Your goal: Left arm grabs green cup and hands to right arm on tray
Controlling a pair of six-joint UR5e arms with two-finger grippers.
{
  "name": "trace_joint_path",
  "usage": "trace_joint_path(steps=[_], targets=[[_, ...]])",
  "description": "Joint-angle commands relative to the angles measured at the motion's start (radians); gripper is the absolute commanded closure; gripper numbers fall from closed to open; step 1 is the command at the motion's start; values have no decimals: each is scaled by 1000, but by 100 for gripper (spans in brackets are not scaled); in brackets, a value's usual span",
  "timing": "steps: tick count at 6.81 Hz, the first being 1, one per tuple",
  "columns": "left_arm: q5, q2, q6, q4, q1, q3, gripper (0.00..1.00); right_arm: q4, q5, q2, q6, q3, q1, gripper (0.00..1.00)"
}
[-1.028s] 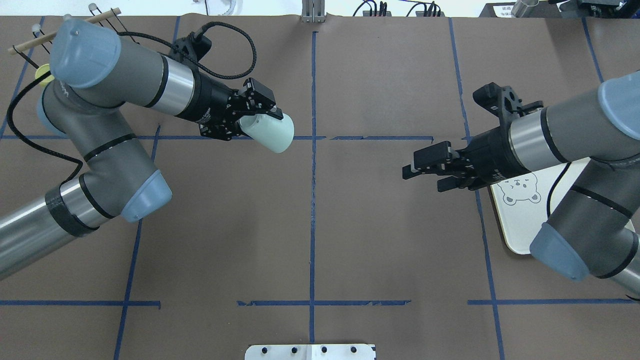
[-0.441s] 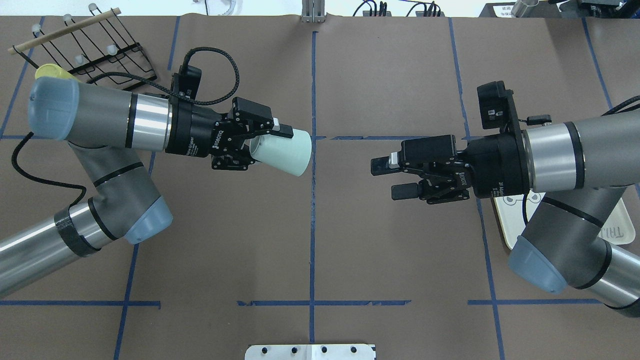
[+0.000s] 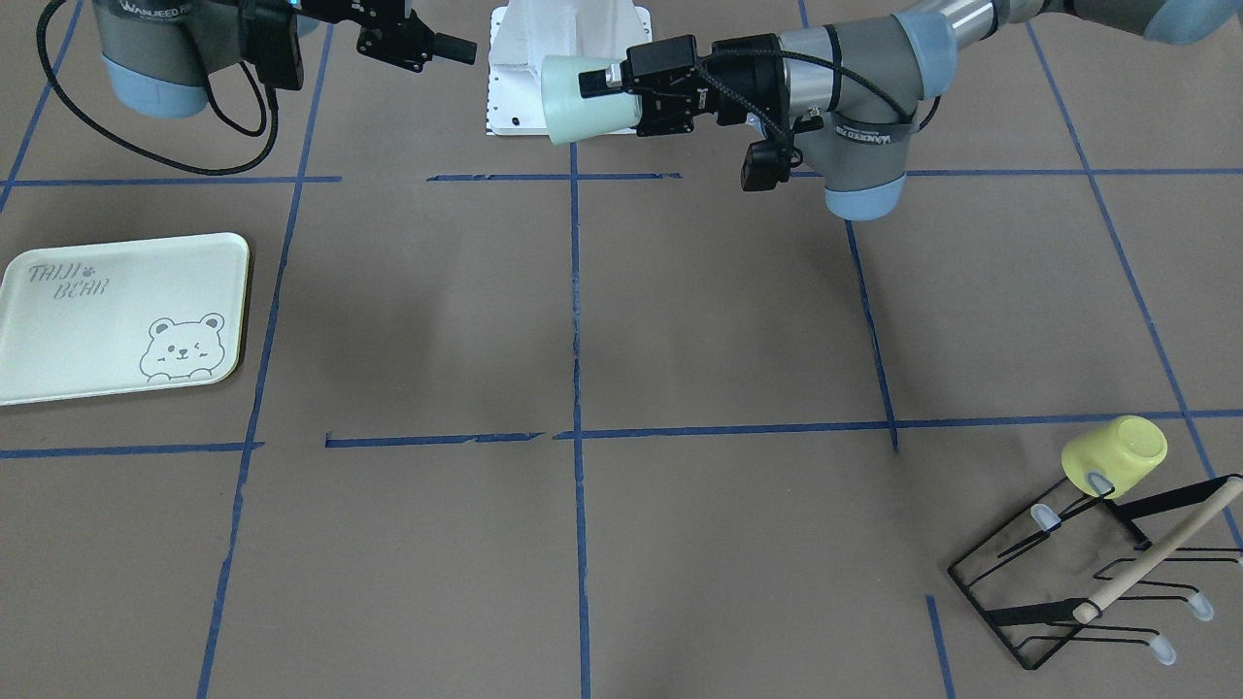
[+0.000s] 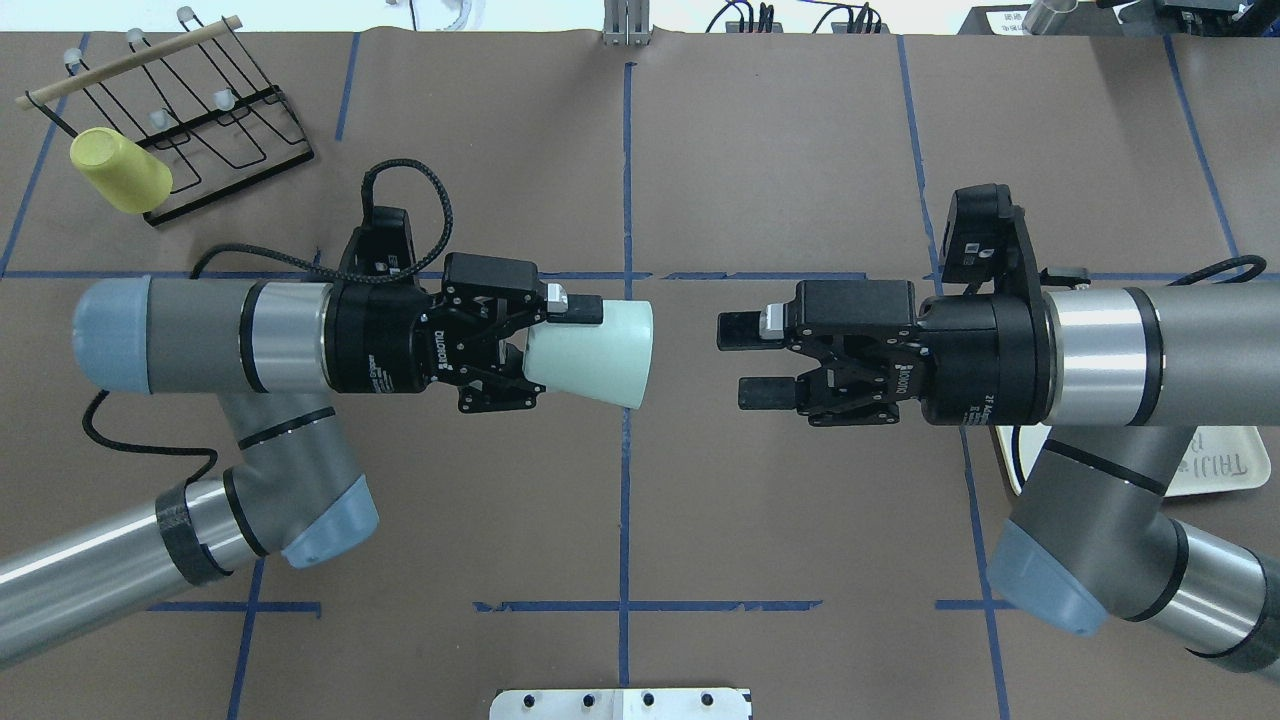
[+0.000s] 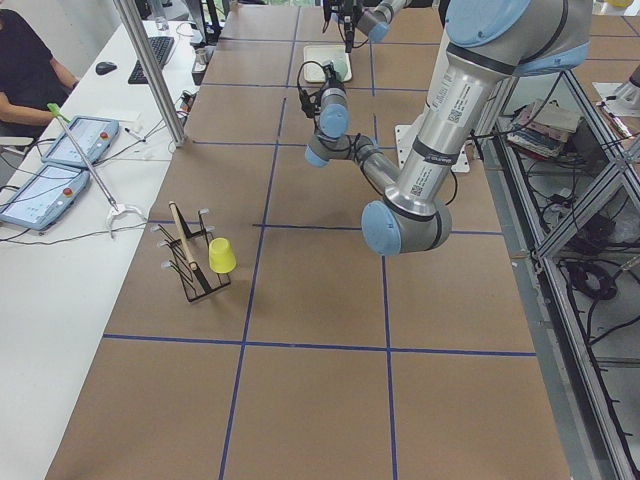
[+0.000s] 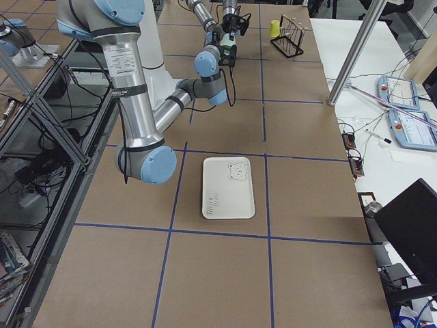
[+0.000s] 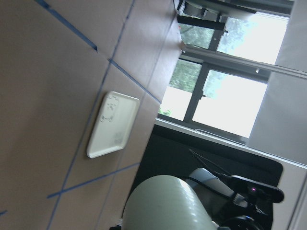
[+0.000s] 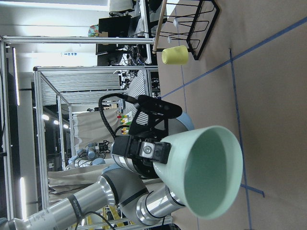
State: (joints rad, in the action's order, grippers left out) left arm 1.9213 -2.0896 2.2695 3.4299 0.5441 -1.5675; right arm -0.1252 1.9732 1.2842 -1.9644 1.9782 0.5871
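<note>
My left gripper [image 4: 553,350] is shut on the base end of the pale mint-green cup [image 4: 592,350] and holds it sideways in the air over the table's centre line, mouth toward the right arm. In the right wrist view the cup's open mouth [image 8: 211,170] faces the camera. My right gripper [image 4: 747,360] is open and empty, level with the cup, a short gap from its rim. In the front-facing view the cup [image 3: 587,97] and the right gripper [image 3: 437,44] are apart. The tray [image 3: 117,316] lies empty; overhead, the tray [image 4: 1225,465] is mostly hidden under the right arm.
A yellow-green cup [image 4: 120,170] hangs on a black wire rack [image 4: 200,110] at the far left corner, and it also shows in the front-facing view [image 3: 1115,454]. Blue tape lines divide the brown table [image 4: 620,520]. A white mounting plate [image 4: 620,703] is at the near edge.
Both arms have swung toward the centre line. The left gripper has carried the cup right and nearer; the right gripper has moved left and stayed open. The gap between them has shrunk.
</note>
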Motion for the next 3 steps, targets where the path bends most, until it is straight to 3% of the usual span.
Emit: trace_joint_path(steps=[1, 3], targets=[[-57, 13, 37, 141, -55, 3, 98, 12, -62, -28, -4, -2, -26, 0], [-99, 14, 39, 173, -76, 3, 97, 12, -94, -60, -4, -4, -44, 0]])
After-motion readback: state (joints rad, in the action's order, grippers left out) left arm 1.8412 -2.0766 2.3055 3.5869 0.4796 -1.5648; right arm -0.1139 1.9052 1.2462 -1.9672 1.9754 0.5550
